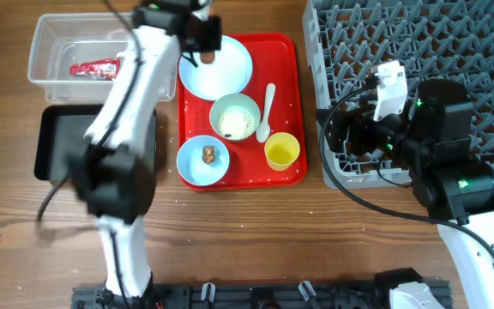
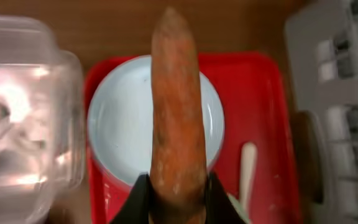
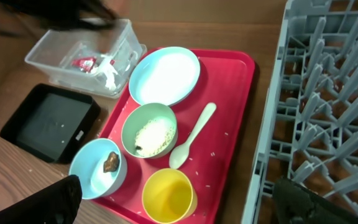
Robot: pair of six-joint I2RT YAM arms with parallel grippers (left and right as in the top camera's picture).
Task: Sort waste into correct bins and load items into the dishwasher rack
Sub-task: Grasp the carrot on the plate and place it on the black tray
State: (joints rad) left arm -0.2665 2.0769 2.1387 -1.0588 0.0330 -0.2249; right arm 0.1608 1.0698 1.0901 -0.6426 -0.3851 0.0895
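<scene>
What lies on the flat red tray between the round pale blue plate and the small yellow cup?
In the overhead view, the pale green bowl of white rice and the white plastic spoon lie side by side between plate and cup.

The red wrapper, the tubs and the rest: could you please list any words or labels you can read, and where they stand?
Nothing is legible.
Red wrapper in the clear tub: white print, too blurred to read.
Black tub: small pale label, too small to read.
</scene>
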